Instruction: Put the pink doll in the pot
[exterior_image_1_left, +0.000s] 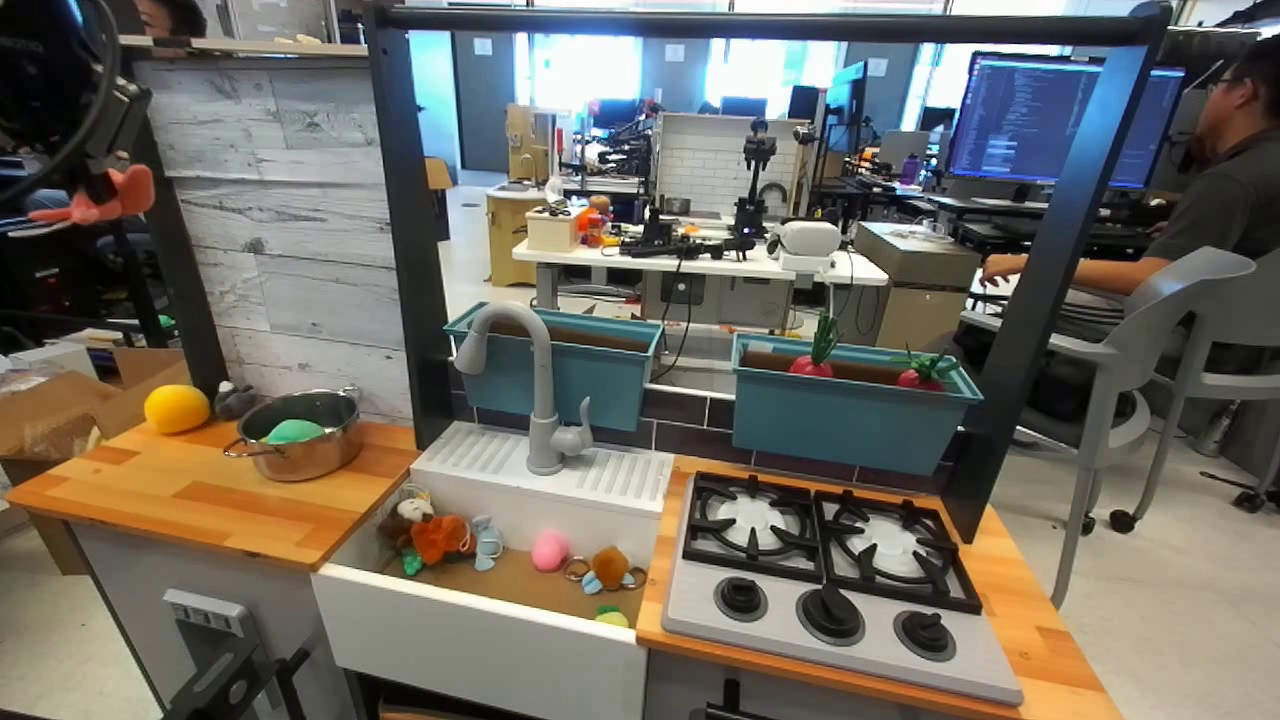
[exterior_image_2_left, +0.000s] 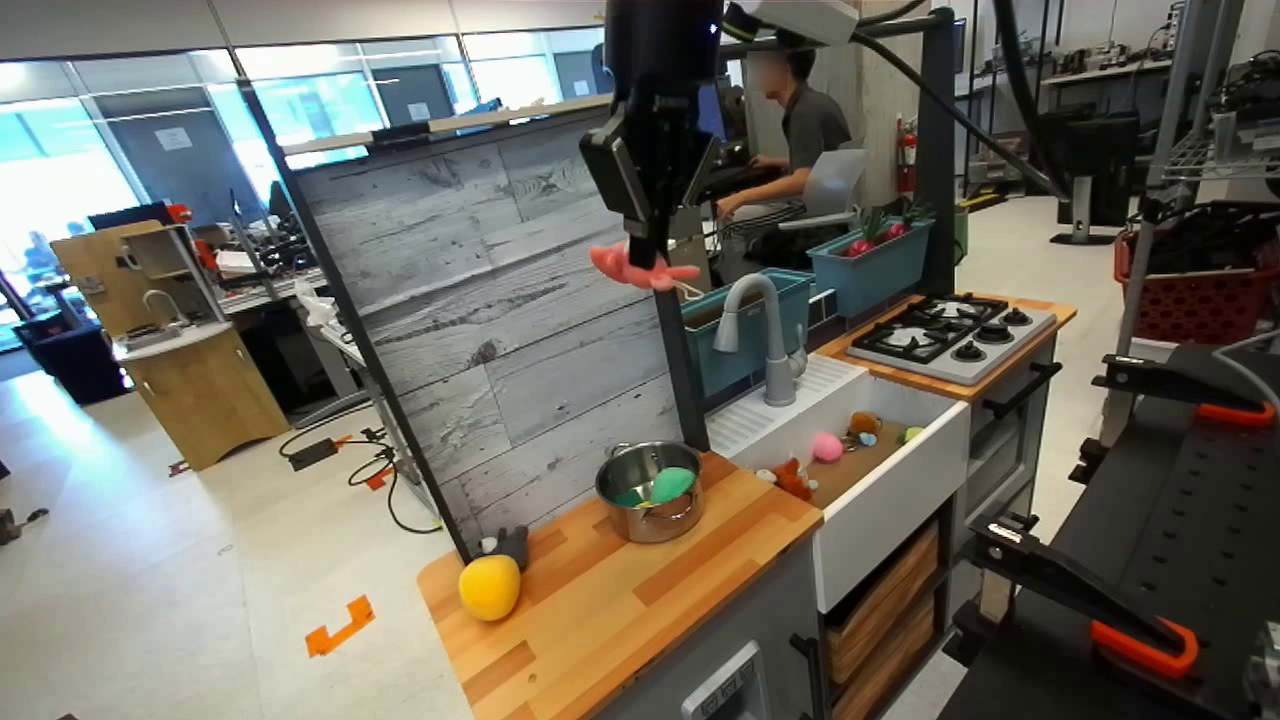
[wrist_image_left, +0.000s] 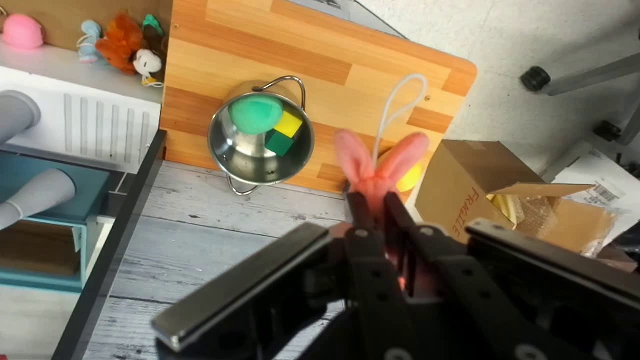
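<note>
Pinkish-red, soft-looking doll with long ears: grasped and lifted, not yet delivered. The black, two-fingered end effector is clamped on it, well higher than the brown wooden desk. The low, round, grey-metal pot stands there, apart from the doll, holding a green egg-shaped toy, a square yellow block and a square dark-green block. Probably left: moving sideways above the opening, lowering, then letting go.

My gripper was black, fingers slim, pierced with small dark holes, pale round screws; grey-metal plates sat outside; my wrist housing black too, with tiny bright light; arm section white, cable black
</note>
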